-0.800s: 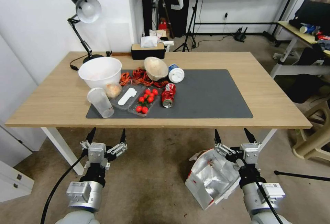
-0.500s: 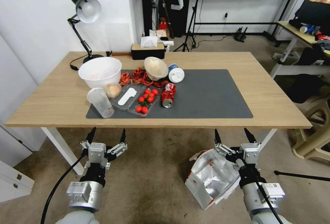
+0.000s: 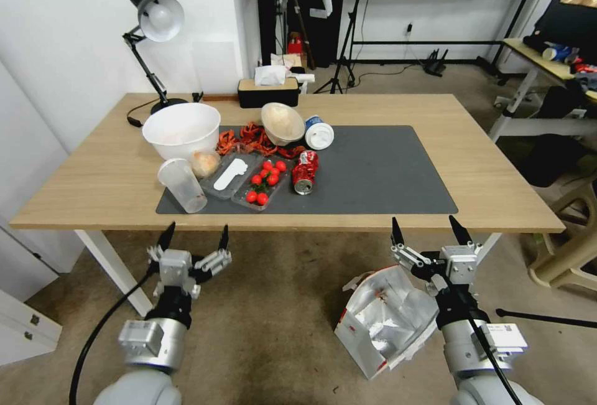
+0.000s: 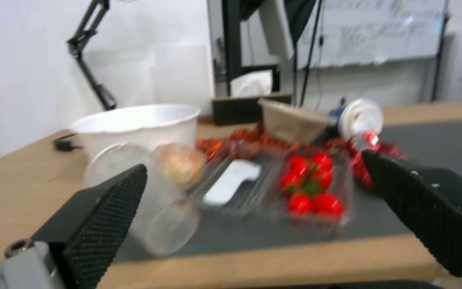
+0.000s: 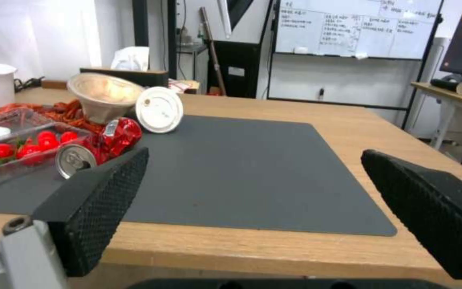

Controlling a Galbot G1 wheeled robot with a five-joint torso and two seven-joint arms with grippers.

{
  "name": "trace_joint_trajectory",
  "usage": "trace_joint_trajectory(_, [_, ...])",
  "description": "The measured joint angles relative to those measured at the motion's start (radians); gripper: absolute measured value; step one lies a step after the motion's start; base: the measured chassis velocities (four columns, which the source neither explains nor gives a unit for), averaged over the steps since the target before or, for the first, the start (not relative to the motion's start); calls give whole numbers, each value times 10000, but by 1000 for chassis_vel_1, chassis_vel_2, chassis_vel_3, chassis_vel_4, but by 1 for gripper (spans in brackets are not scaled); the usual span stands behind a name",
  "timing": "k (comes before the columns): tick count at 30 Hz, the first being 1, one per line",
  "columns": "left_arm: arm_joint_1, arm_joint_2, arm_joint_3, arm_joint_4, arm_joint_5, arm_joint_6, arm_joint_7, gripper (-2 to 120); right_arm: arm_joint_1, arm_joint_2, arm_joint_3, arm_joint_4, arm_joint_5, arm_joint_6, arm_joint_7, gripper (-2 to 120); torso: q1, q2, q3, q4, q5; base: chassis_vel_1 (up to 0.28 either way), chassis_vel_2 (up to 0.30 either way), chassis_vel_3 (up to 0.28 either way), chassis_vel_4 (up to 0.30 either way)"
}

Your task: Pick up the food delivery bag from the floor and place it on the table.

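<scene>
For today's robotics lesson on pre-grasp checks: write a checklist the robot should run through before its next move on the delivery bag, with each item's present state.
1. Food delivery bag on the floor, mouth open: ok.
2. Right end effector open: ok.
3. Right end effector on the bag: not ok; it hangs above the bag, level with the table's front edge.
4. Left end effector open and apart from the bag: ok.
5. Room on the dark mat for the bag: ok; its right half is bare.
6. Bag handles reachable: cannot tell.
</scene>
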State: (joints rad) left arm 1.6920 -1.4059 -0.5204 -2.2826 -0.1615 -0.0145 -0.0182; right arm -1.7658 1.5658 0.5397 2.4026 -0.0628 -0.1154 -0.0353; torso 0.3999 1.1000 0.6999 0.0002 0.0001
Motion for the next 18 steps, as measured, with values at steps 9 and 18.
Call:
trace_joint_trajectory(9, [-436, 225, 170, 370, -482, -11, -9, 100, 383, -45, 158, -187, 248, 60, -241, 100, 1, -1, 1, 0, -1, 0, 0, 0, 0])
trace_joint_trajectory(18, [-401, 89, 97, 534, -380, -164, -29, 100, 670, -36, 238, -503, 404, 540, -636, 100, 2, -1, 1, -2, -1, 0, 0, 0, 0])
